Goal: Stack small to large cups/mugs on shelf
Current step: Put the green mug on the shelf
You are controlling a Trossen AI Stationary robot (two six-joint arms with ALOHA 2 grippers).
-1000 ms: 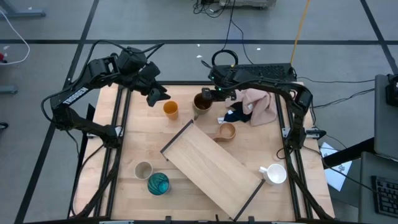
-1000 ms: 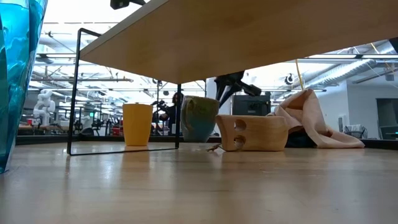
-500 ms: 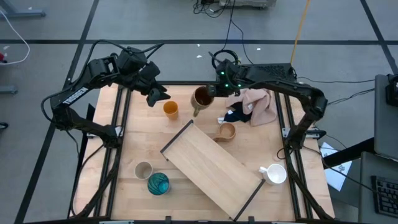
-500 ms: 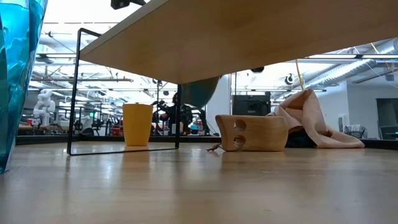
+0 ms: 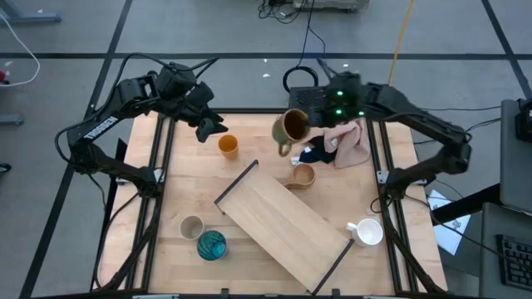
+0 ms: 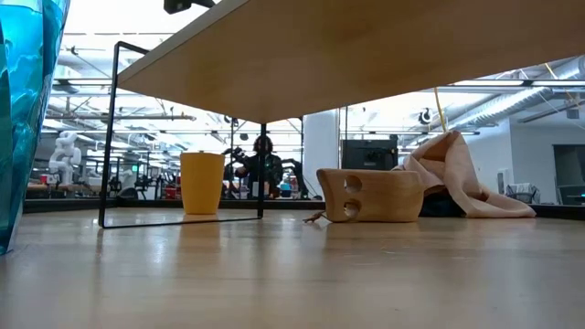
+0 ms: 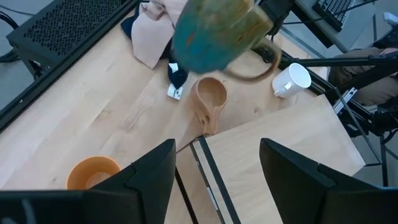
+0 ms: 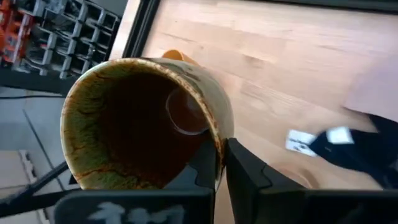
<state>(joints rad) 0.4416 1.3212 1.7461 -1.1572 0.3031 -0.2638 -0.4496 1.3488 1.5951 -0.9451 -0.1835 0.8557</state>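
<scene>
The dark brown handled mug (image 5: 291,127) hangs in the air over the table's far middle, with my right gripper (image 5: 307,123) shut on it. It also shows from outside in the left wrist view (image 7: 217,31). Below it, the tan handled cup (image 5: 302,175) stands upright by the far end of the shelf (image 5: 283,226). The orange cup (image 5: 228,146) stands upright at the far left, and my left gripper (image 5: 209,129) hovers open just beyond it. A beige-grey cup (image 5: 192,227), a teal cup (image 5: 211,244) and a white mug (image 5: 366,232) stand near the front. My right gripper pinches the mug's wall at the rim (image 8: 217,144), one finger (image 8: 204,167) inside the mug and the other (image 8: 247,171) outside. The mug is lifted clear of the table and tipped, its mouth toward the wrist and its handle (image 5: 283,149) hanging low.
A pink cloth (image 5: 345,141) and a navy cloth (image 5: 316,154) lie at the far right, just under the raised mug's right side. The shelf lies slantwise across the table's middle on thin dark end rails (image 6: 114,128).
My right gripper has risen from the table with the dark brown mug and drawn back toward the table's right and far edges. The mug stood on the table a second ago; it has gone up out of the low view and tipped over in the grip.
</scene>
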